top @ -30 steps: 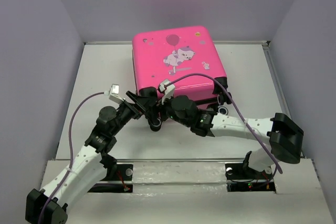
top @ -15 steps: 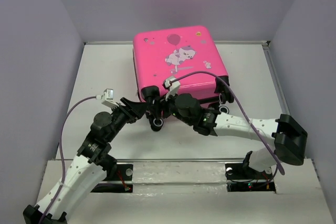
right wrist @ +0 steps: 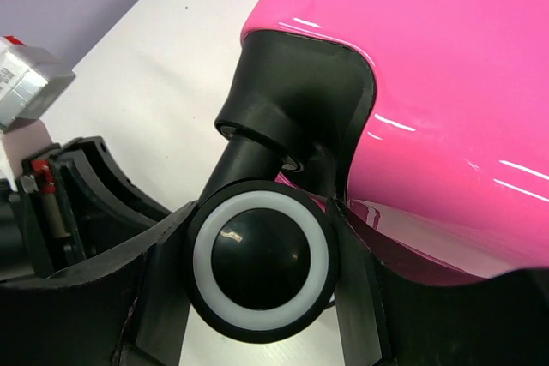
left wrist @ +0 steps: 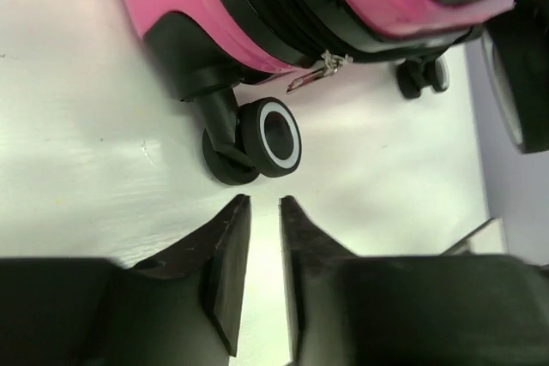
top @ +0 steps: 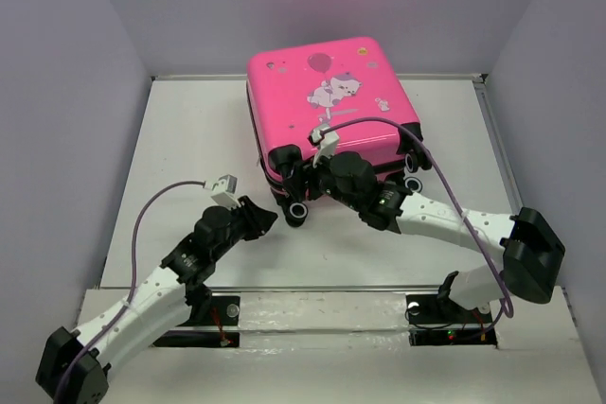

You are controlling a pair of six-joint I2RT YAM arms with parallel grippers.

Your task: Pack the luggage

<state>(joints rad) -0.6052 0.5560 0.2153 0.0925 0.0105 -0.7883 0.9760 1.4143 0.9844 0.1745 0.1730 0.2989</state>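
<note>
- Left gripper [left wrist: 264, 203] has backed away from the luggage [top: 327, 101]; its jaws have narrowed to a slit, with nothing between them.
- Right gripper [right wrist: 262, 220] clamps a wheel [right wrist: 260, 267] at the near-left corner.
- Closed, the luggage has slid farther back on the table [top: 180, 139]; I judge it is being repositioned.
- Printed face is up and the wheel end faces the arms; the long axis runs near-to-far, slightly skewed.

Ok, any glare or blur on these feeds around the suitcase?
Top external: evenly lit and sharp, pink cast on the wall behind the luggage. Left wrist: fingers dark, slightly soft. Right wrist: white glare streaks on the pink shell, wheel crisp.
</note>
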